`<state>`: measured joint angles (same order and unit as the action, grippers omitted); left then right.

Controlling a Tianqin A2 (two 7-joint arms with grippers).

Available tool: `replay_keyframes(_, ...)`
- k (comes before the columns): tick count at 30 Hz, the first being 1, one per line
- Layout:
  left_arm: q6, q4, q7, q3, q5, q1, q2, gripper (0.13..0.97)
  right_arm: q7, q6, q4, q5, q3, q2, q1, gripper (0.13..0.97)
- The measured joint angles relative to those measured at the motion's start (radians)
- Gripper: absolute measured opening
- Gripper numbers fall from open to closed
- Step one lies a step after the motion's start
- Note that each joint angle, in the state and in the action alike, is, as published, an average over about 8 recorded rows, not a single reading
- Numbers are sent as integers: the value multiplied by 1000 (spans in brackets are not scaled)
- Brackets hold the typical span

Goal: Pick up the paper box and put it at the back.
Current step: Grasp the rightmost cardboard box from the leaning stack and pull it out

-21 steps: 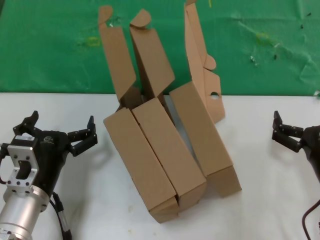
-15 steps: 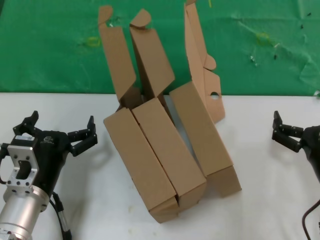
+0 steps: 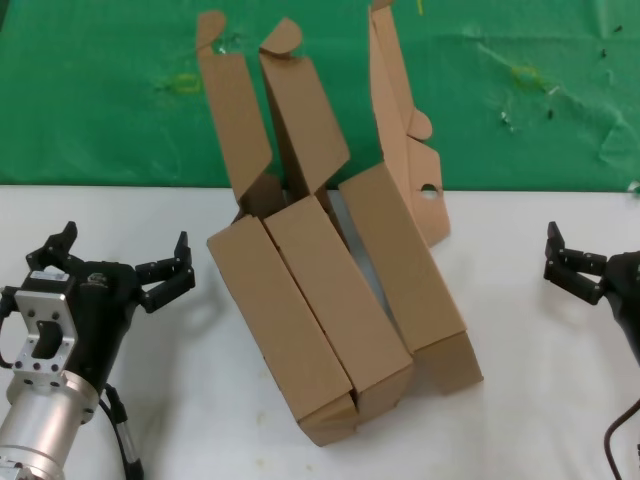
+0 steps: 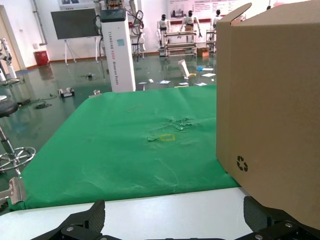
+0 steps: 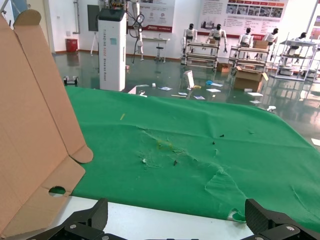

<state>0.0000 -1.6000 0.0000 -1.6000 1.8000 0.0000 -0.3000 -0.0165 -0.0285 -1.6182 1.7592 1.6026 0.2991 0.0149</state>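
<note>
Brown cardboard paper box (image 3: 405, 265) lies on the white tabletop (image 3: 520, 420), rightmost of three, beside the two similar boxes (image 3: 300, 320); its lid (image 3: 395, 110) stands raised against the green cloth (image 3: 100, 100) at the far side. Left gripper (image 3: 120, 268) rests near left, fingers wide apart. Right gripper (image 3: 570, 270) rests at right, also spread wide, empty.

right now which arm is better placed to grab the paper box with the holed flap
Right. The paper box is the rightmost of the three, nearest the open right gripper; the left gripper has two other boxes between.
</note>
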Motion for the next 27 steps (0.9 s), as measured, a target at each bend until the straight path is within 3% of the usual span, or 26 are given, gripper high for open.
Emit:
replay_keyframes(7, 0, 0, 0, 0, 0, 0, 0, 957, -7, 20, -54, 17, 4, 41, -29, 966)
replay_keyframes(11, 0, 0, 0, 0, 0, 0, 0, 937, -20, -31, -79, 50, -34, 60, -51, 966)
replay_keyframes(21, 0, 0, 0, 0, 0, 0, 0, 881, -23, -323, -74, 208, -180, 138, -83, 966)
replay_keyframes(27, 0, 0, 0, 0, 0, 0, 0, 772, 16, -549, -41, 303, -230, 211, -97, 966)
